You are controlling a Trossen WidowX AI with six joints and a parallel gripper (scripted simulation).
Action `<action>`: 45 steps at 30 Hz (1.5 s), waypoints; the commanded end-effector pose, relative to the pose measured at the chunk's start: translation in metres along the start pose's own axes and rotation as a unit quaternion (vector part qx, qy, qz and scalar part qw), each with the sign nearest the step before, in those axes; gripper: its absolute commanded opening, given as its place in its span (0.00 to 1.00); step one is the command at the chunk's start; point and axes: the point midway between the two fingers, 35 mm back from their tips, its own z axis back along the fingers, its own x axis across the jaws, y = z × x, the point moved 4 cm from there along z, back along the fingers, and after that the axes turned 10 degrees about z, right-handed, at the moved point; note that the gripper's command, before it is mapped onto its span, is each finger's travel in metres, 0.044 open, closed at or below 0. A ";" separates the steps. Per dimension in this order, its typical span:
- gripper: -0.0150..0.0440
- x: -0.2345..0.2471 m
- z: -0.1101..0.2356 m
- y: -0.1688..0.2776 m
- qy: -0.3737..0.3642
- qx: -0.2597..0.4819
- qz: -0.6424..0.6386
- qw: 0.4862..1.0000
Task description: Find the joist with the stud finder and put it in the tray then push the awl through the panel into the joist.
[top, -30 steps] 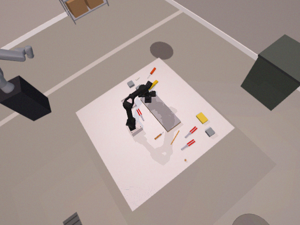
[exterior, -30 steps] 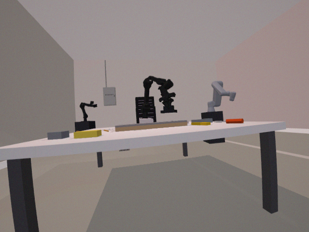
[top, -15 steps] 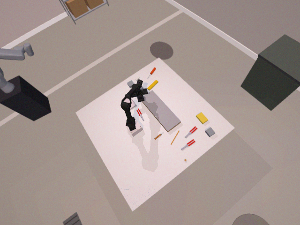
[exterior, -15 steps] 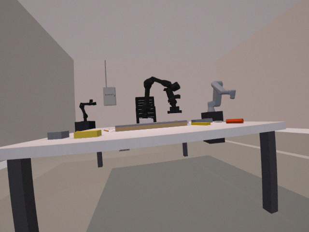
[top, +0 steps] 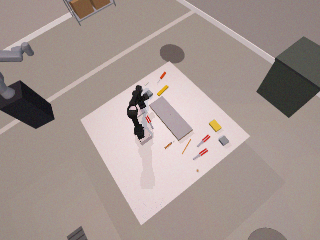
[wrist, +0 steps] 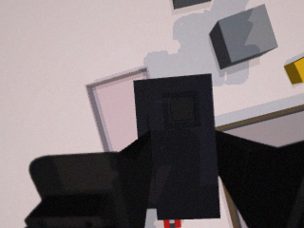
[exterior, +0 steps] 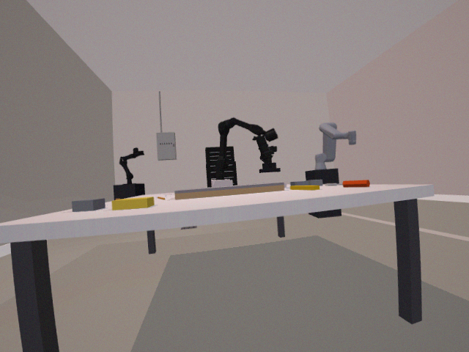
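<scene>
My gripper (wrist: 176,134) (exterior: 270,166) is shut on the stud finder (wrist: 173,109) (exterior: 270,170), a dark flat rectangular block, and holds it in the air. Below it in the wrist view lies the shallow pink tray (wrist: 93,102) with a grey rim, just left of the stud finder. The grey floor panel (top: 173,116) (exterior: 229,190) (wrist: 277,130) lies flat to the right of the arm. A small orange-handled tool (top: 169,145), possibly the awl, lies in front of the panel. Another orange-handled tool (top: 162,76) lies at the back.
A grey cube (wrist: 242,35) and a yellow block (top: 162,90) (wrist: 294,70) lie behind the panel's end. Red-handled pliers (top: 150,123) lie near the arm's base, two more (top: 204,140) (top: 200,154) and a pencil (top: 186,146) at the front right. A yellow block (top: 215,125) and a grey cube (top: 223,140) lie further right.
</scene>
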 end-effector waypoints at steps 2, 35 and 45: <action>0.25 0.026 -0.002 -0.011 -0.008 -0.005 0.036 0.999; 0.25 0.066 -0.051 -0.015 -0.023 -0.012 0.092 0.995; 0.25 0.067 -0.072 -0.009 -0.023 -0.012 0.092 0.995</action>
